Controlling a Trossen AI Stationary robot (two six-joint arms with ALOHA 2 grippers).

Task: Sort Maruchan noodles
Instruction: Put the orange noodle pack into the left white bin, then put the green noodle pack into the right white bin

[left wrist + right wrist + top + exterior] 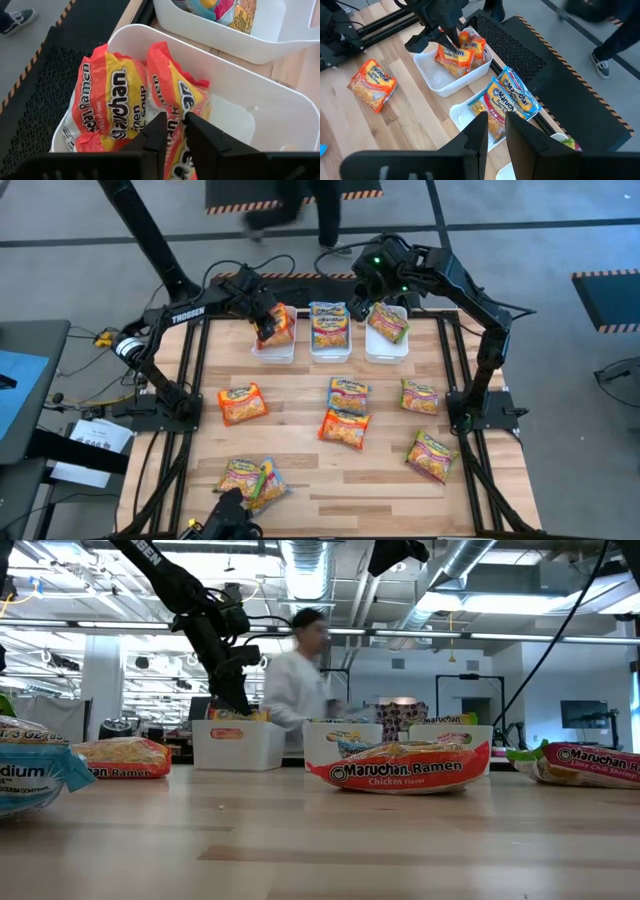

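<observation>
My left gripper [174, 125] reaches down into the left white bin [273, 348] at the table's far edge, shut on an orange Maruchan packet [175, 97]. A second orange packet [107, 100] stands beside it in that bin. My right gripper [496, 120] hangs partly open and empty, high above the middle bin [330, 348] and right bin [387, 350]. The middle bin holds blue packets [512, 97], the right bin a green-pink one [388, 323]. Several more packets lie flat on the table, among them an orange one [242, 403] and a blue one [347, 393]. My left gripper pinches the orange packet by its upper edge [176, 114] between its two fingers, coming from above and pointing down into the bin. The packet stands on edge inside the left bin and leans against the other orange packet.
Loose packets are spread over the wooden table: an orange one [343, 428] at the middle, green-pink ones [420, 395] [430, 455] on the right, two [252, 478] near the front left. A person [300, 670] moves behind the far edge. Black arm frames line both sides.
</observation>
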